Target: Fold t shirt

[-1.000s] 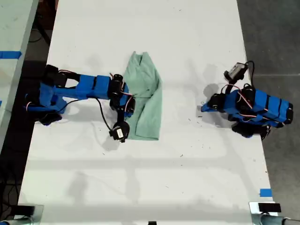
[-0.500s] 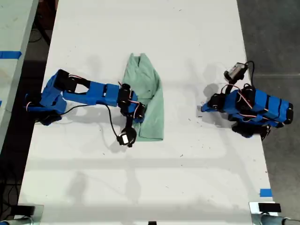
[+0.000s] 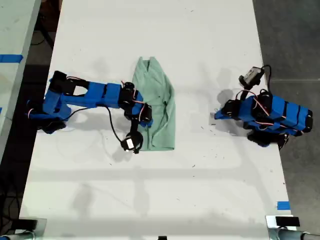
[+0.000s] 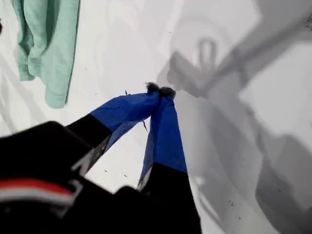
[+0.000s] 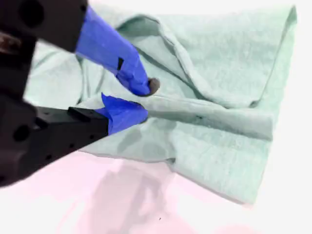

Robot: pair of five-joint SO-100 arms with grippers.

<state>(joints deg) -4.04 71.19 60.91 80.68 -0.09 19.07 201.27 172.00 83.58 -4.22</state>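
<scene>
The pale mint-green t shirt (image 3: 162, 107) lies wrinkled on the white table (image 3: 150, 200), partly folded lengthwise, its narrow end toward the far edge. My second gripper (image 3: 146, 114) reaches in from the exterior view's left onto the shirt's side. In the second wrist view it (image 5: 141, 100) is slightly open just above a raised fold of the t shirt (image 5: 219, 97). My first gripper (image 3: 218, 116) sits tucked back at the exterior view's right, well away from the cloth. Its blue fingers (image 4: 165, 131) are pressed together over bare table, with the t shirt (image 4: 48, 44) far off.
A blue tape mark (image 3: 283, 205) sits near the table's front corner at the exterior view's right. Dark floor runs along both long table edges. A second surface with blue tape (image 3: 10, 58) stands at the exterior view's left.
The second arm swung out over the shirt and drew back slightly, shifting the shirt's near end toward the exterior view's right and raising a new lengthwise fold. The first arm has not moved.
</scene>
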